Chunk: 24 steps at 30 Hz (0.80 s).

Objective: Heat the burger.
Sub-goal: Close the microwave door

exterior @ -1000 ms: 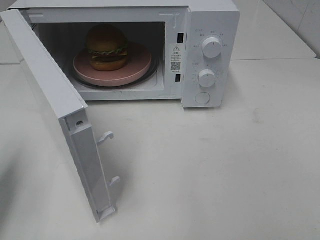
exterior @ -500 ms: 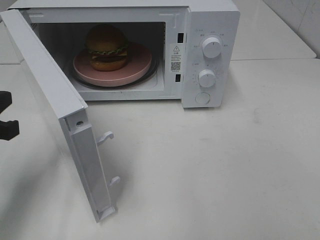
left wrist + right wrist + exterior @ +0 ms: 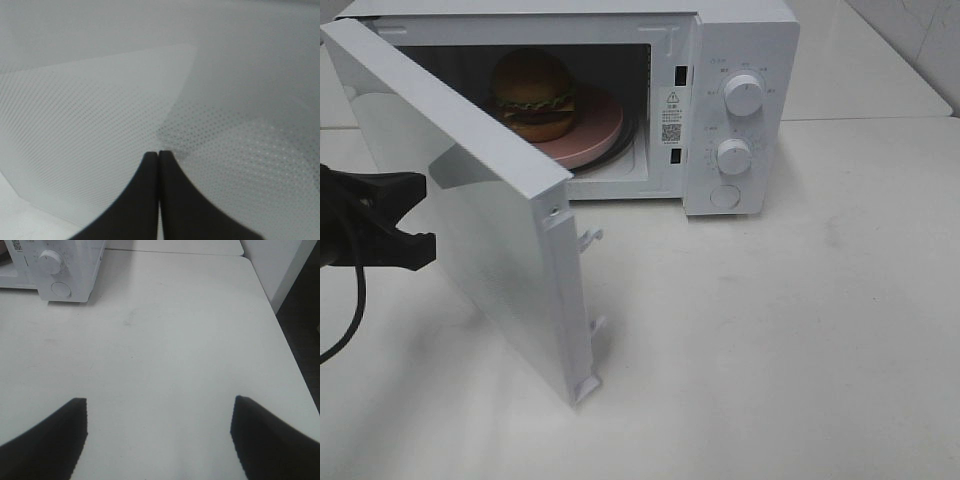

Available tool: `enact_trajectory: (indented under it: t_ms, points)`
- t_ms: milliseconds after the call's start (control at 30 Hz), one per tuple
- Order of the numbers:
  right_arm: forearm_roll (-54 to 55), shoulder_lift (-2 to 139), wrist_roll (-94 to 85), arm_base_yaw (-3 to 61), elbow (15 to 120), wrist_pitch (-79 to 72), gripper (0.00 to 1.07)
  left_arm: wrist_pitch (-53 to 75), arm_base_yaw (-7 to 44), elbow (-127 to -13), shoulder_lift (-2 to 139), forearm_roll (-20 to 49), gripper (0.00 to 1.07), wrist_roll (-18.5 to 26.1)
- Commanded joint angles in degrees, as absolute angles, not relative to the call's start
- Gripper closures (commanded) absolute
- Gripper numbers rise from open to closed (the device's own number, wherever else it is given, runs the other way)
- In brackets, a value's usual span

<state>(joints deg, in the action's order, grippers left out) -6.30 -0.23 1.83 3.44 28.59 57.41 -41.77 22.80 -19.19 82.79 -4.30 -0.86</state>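
Our left pincer [image 3: 159,154] has its fingers pressed together, gripping nothing. Its tips sit right up against the dotted outer face of the microwave door [image 3: 470,200], though we cannot confirm contact. Our right pincer [image 3: 159,400] is spread wide and empty above bare worktop [image 3: 800,340]. The burger [image 3: 532,95] sits on the pink plate [image 3: 595,135] inside the microwave [image 3: 740,60]. The door stands half open, its latch edge out over the worktop, with open room to the front right.

microwave door [image 3: 480,205] swung partway shut, left tool [image 3: 159,156] now at its face
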Motion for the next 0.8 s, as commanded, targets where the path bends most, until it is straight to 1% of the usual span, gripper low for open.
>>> enact_trajectory:
  t_ms: [33,300,367,400,433,500,533,567,667,700,733,767,800]
  points:
    - [-6.53,-1.83,2.29,3.09,28.42,57.01,0.31,-43.2,23.49,-20.91,83.77,-3.38,1.07,-1.2]
    - [-6.53,-1.83,2.29,3.09,28.42,57.01,0.31,-44.29,24.52,-26.36,88.18,0.8,1.07,-0.97]
    - [-6.53,-1.83,2.29,3.09,28.42,57.01,0.31,-44.92,25.9,-28.07,90.01,3.27,1.07,-0.97]
    - [-6.53,-1.83,2.29,3.09,28.42,57.01,0.31,-44.92,25.9,-28.07,90.01,3.27,1.07,-0.97]
    - [-6.53,-1.83,2.29,3.09,28.42,57.01,0.31,-44.92,27.16,-29.56,91.27,5.39,1.07,-0.74]
    - [-6.53,-1.83,2.29,3.09,28.42,57.01,0.31,-45.03,27.67,-30.31,91.85,6.3,1.07,-0.69]
    - [-6.53,-1.83,2.29,3.09,28.42,57.01,0.32,-45.03,28.82,-31.74,93.16,7.96,1.07,-0.46]
    - [-6.53,-1.83,2.29,3.09,28.42,57.01,0.32,-45.44,30.08,-33.12,94.77,9.8,1.07,0.46]
    - [-6.53,-1.83,2.29,3.09,28.42,57.01,0.32,-45.78,30.71,-33.8,95.57,11.12,1.07,1.09]
    - [-6.53,-1.83,2.29,3.09,28.42,57.01,0.32,-46.24,31.97,-35.24,97.0,13.98,1.07,2.52]
    - [-6.53,-1.83,2.29,3.09,28.42,57.01,0.32,-46.24,32.66,-36.1,97.8,15.36,1.07,3.38]
    - [-6.53,-1.83,2.29,3.09,28.42,57.01,0.32,-46.24,32.66,-36.1,97.8,15.36,1.07,3.38]
    - [-6.53,-1.83,2.29,3.09,28.42,57.01,0.32,-46.29,33.92,-37.76,99.12,17.42,1.07,4.76]
